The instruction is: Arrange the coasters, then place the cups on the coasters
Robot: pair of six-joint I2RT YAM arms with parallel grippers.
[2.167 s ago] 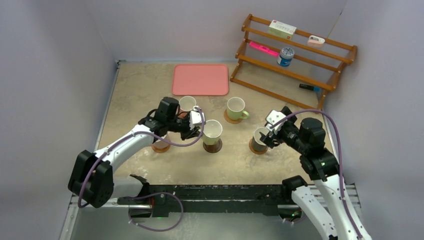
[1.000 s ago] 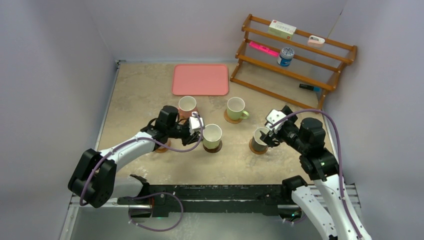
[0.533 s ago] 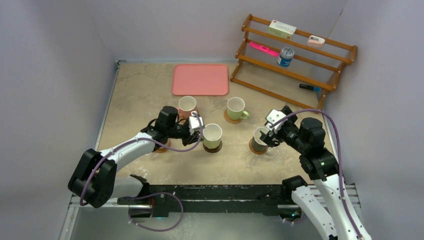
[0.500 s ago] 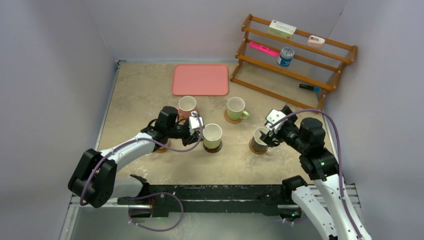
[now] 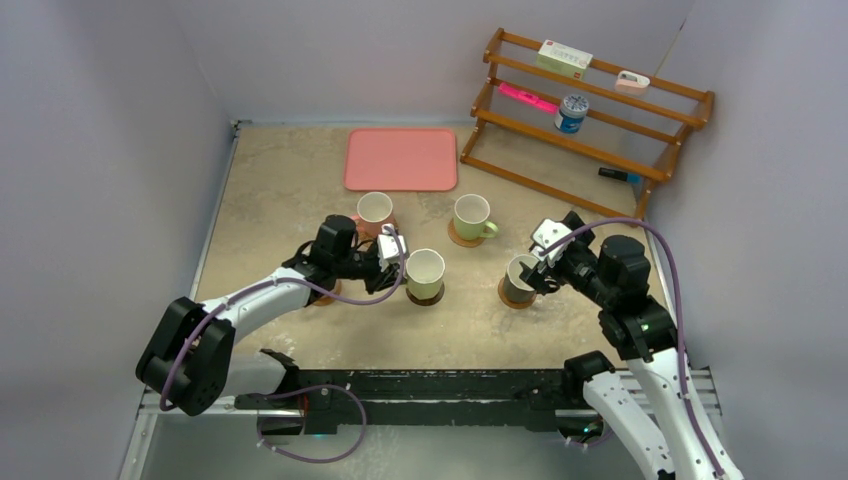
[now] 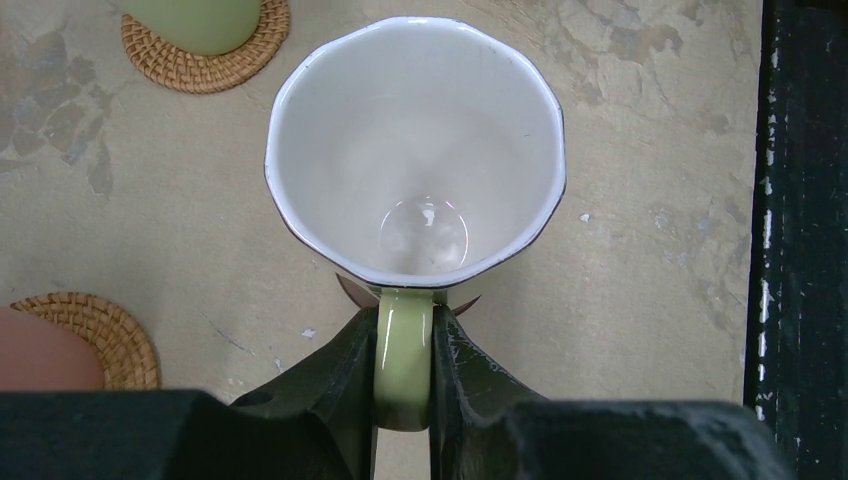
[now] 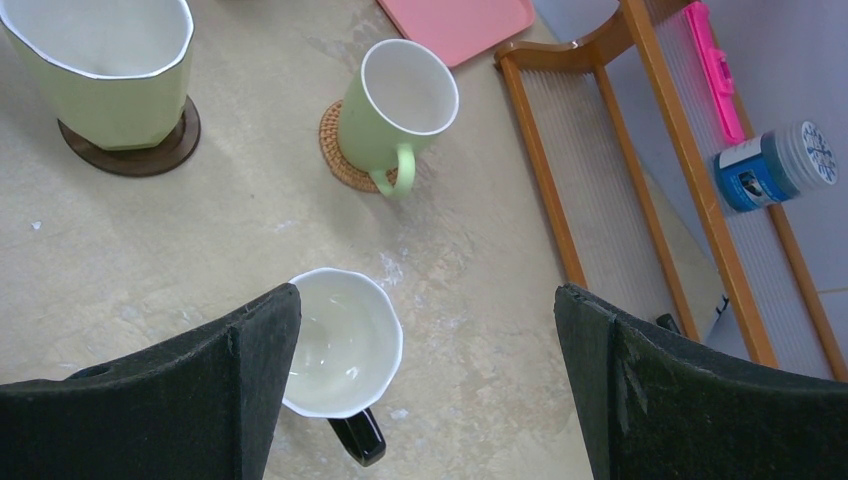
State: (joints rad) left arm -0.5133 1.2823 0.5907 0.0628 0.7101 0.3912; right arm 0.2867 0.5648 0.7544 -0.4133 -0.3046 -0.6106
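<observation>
Moved: cup (image 6: 415, 150) sank with the left hand (image 6: 404, 345) onto the dark coaster (image 5: 425, 296), frame centre.
Left hand: clamped on the handle (image 6: 403, 395), which pointed straight at it, lower centre.
Right hand (image 7: 425, 295): apart, over the black cup (image 7: 340, 345).

Centre frame, the pale yellow mug (image 6: 415, 180) is gleaming with a smooth, glossy ceramic glaze. Upper left, a coaster (image 6: 180, 70) is showing rough woven fibre. The surface (image 6: 650, 200) is looking matt and mottled, stone-like.

Pink tray (image 5: 401, 158) at the back — beside it, a wooden rack (image 5: 705, 108) holding a can (image 5: 572, 112).
</observation>
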